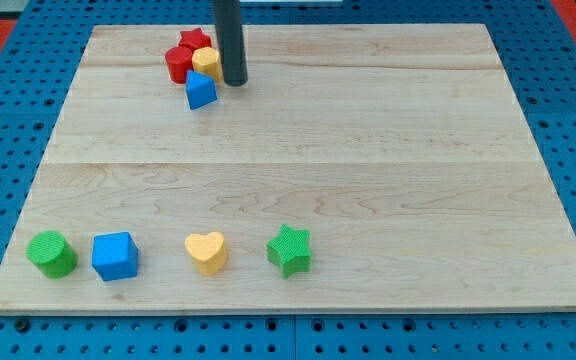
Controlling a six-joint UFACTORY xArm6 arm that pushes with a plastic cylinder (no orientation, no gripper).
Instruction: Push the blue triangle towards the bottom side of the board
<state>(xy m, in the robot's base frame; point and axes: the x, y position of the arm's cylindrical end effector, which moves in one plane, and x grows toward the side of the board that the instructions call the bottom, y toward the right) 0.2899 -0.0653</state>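
Nearest, along the bottom edge of the wooden bench (pixel 388 180), four blocks sit in a row, taken here relative to the green star (pixel 289 250): a yellow heart (pixel 206 252) lies near its left, a blue cube (pixel 115 256) farther left, and a green cylinder (pixel 51 254) farthest left, close to the bench's bottom-left corner — none of them touching. Well above the green star, across a wide stretch of wood, the blue triangle (pixel 200 91) sits in the top part of the bench, up and to the left of the star. Just above the triangle is a yellow block (pixel 206 62), its shape hard to make out, close against the triangle or touching it — which, cannot be told. A red cylinder (pixel 177 66) stands at the yellow block's left side, touching it, and a red star (pixel 194 41) is tucked behind the two, nearest the top edge. My tip (pixel 234 81) — the tool is a plain dark rod with nothing that opens or closes — rests on the bench just right of the yellow block and up-right of the blue triangle, beside it but apart from it.
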